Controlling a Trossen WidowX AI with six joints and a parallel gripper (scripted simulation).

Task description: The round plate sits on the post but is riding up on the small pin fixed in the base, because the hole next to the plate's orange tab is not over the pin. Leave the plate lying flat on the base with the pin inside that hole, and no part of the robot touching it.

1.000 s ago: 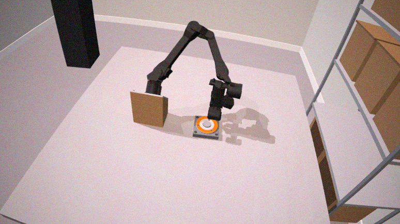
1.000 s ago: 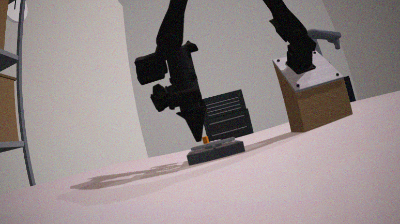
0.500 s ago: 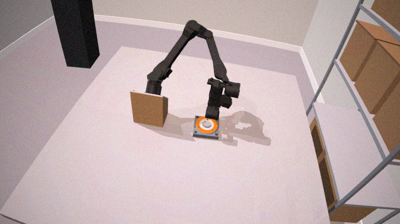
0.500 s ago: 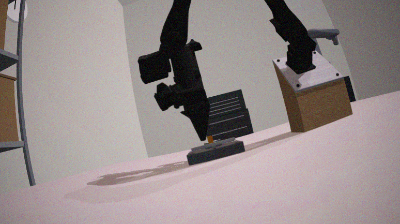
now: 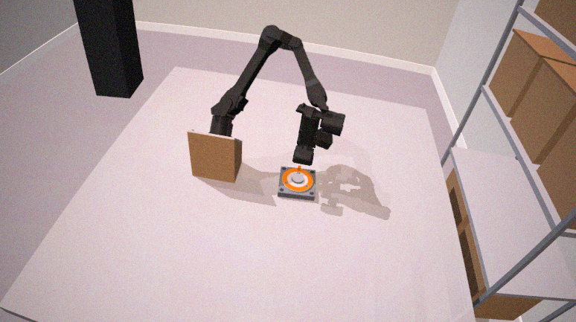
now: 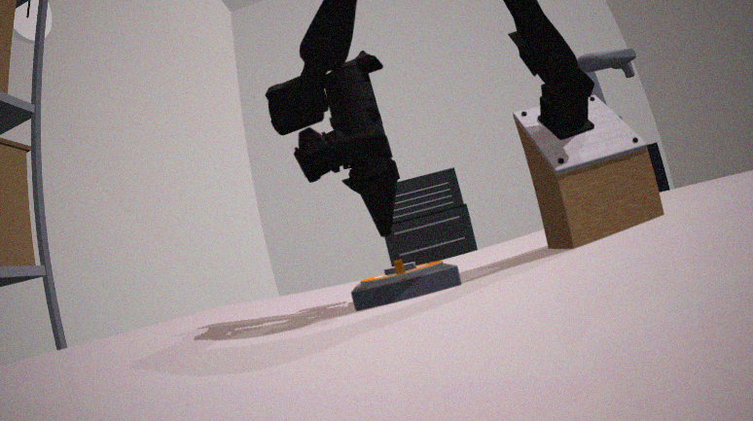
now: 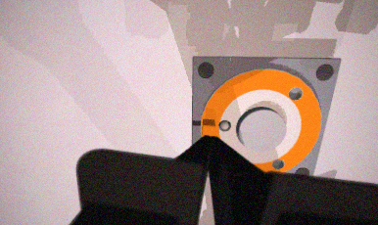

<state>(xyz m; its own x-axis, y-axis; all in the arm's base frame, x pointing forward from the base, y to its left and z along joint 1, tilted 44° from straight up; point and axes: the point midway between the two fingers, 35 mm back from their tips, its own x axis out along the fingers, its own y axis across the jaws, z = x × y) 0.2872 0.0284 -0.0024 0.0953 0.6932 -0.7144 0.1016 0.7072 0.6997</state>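
The round orange and white plate (image 5: 310, 179) (image 6: 433, 265) (image 7: 311, 120) sits around the post (image 5: 298, 178) (image 7: 261, 127) and looks flat and level on the grey base (image 5: 292, 195) (image 6: 411, 290) (image 7: 235, 64). Its orange tab (image 5: 298, 168) (image 6: 398, 266) (image 7: 209, 122) lines up with a dark mark on the base's edge in the wrist view. The hole (image 7: 224, 125) beside the tab shows a light round pin top inside it. My gripper (image 6: 385, 234) (image 7: 210, 142) is shut and empty, above the tab side, with a visible gap to the tab in the exterior view.
The arm stands on a wooden block (image 5: 214, 156) (image 6: 610, 202) to one side of the base. A shelf rack (image 5: 501, 199) with boxes stands at the right in the top view. A black pedestal (image 5: 110, 38) stands at the back left.
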